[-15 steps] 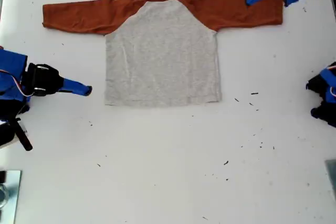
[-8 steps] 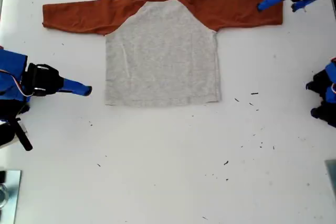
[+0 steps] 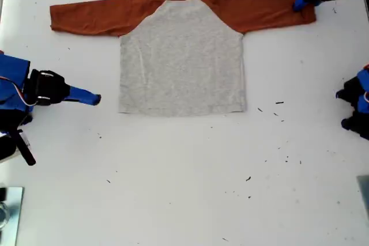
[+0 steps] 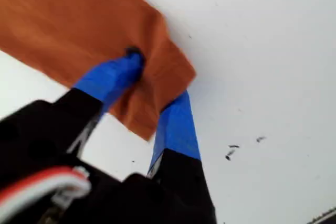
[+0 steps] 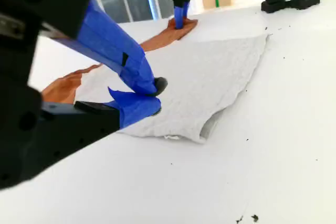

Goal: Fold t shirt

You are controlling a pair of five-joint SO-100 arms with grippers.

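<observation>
Sleeve cuff grab on the raglan t shirt (image 3: 181, 56)

Shirt's flat on the white table (image 3: 184, 188). My first gripper (image 4: 157, 95) pinches the orange cuff; second gripper (image 5: 144, 95) is nearly closed, empty. I'd lift low and fold inward slowly

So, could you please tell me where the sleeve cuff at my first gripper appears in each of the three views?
Exterior view: the orange cuff lies at the top right, under my first gripper.
First wrist view: the cuff sits between the blue fingers.
Second wrist view: it shows far off, beneath the gripper.
Shared landmark: the blue gripper on orange cloth.
</observation>
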